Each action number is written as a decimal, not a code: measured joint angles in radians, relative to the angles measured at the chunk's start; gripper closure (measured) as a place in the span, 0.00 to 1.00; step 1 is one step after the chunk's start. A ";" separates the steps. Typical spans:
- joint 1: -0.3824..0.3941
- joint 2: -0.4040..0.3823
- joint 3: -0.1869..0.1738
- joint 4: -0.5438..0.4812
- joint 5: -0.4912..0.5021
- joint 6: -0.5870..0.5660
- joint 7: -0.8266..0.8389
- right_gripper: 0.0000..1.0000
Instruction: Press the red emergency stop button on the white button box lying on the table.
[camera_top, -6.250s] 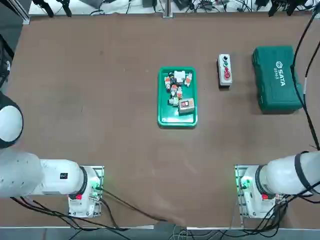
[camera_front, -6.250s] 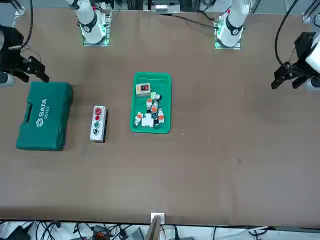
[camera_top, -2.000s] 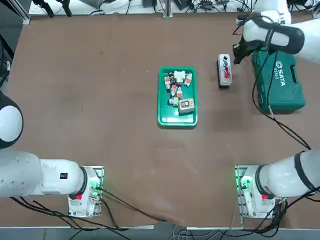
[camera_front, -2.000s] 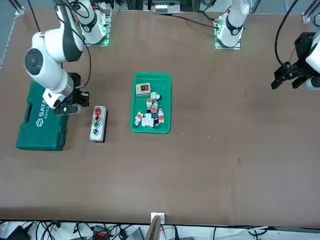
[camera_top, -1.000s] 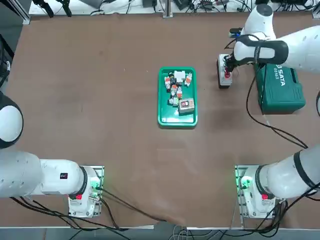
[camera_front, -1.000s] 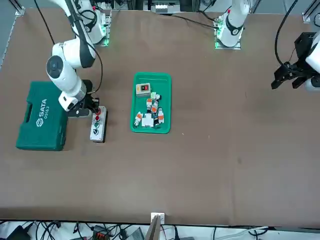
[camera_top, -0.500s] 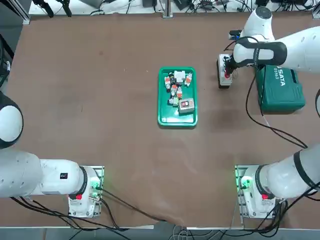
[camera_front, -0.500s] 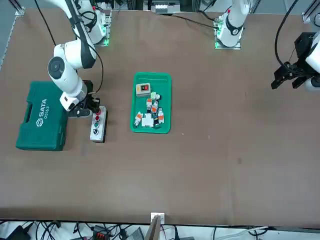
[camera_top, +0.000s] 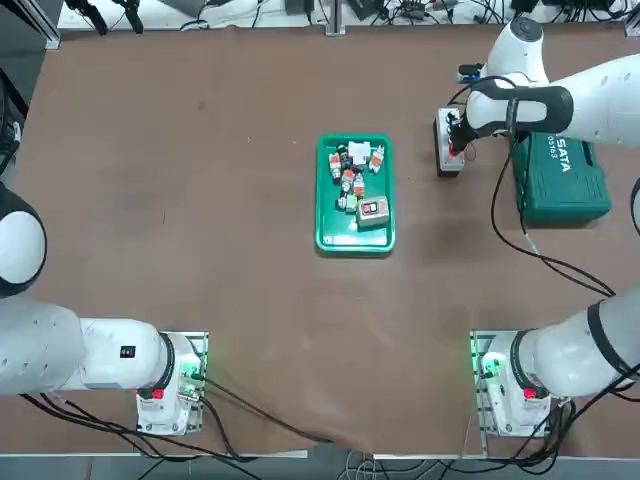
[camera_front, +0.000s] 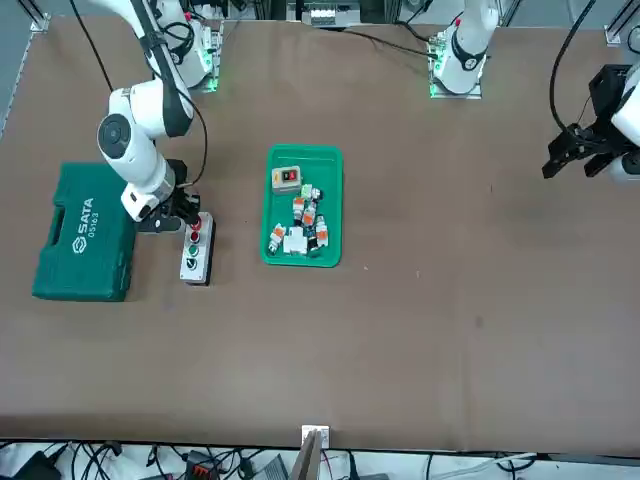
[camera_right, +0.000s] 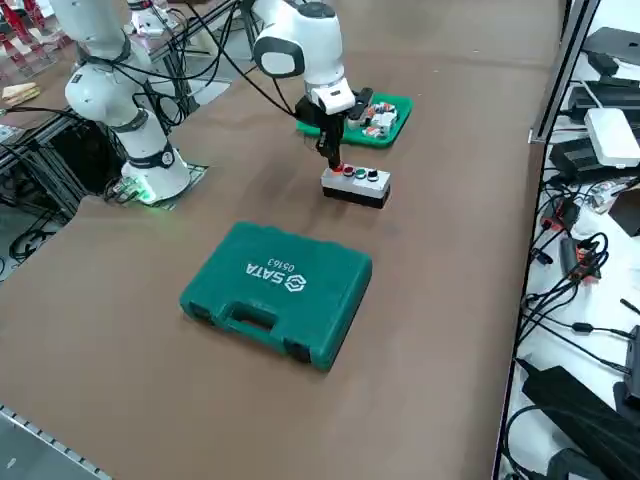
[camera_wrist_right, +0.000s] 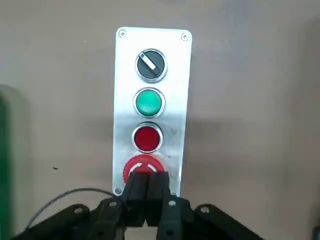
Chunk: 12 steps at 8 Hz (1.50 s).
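I see my right pincer (camera_wrist_right: 148, 186) with its two fingers (camera_wrist_right: 136, 192) pressed together, nothing between them, and their tips sit on the red emergency stop button (camera_wrist_right: 140, 165) at one end of the white button box (camera_wrist_right: 176, 100). In the wrist view the box face carries four controls in a row: a dark rotary switch (camera_wrist_right: 150, 65), a green button (camera_wrist_right: 149, 102), a smaller red button (camera_wrist_right: 147, 138), and then the big red knob, partly covered by my fingertips. From the side camera the pincer (camera_right: 331, 158) points straight down onto the box (camera_right: 356, 186). The box lies flat on the counter (camera_top: 200, 250), in its far right part as seen from overhead, with its long side running away from the robot; the red knob is at the end nearer to the robot. Just beside the box, on the robot's right, lies the dark-green tool case (camera_top: 560, 165), closed. On the other side, near the counter's middle, stands the green tray (camera_top: 355, 240) with small parts in it, well apart from the box.
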 joint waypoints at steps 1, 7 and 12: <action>0.000 0.000 0.000 0.000 0.000 0.002 0.000 0.98; 0.003 0.010 0.000 -0.003 0.000 0.027 0.005 0.98; 0.003 0.010 -0.001 -0.026 0.000 0.081 0.005 0.98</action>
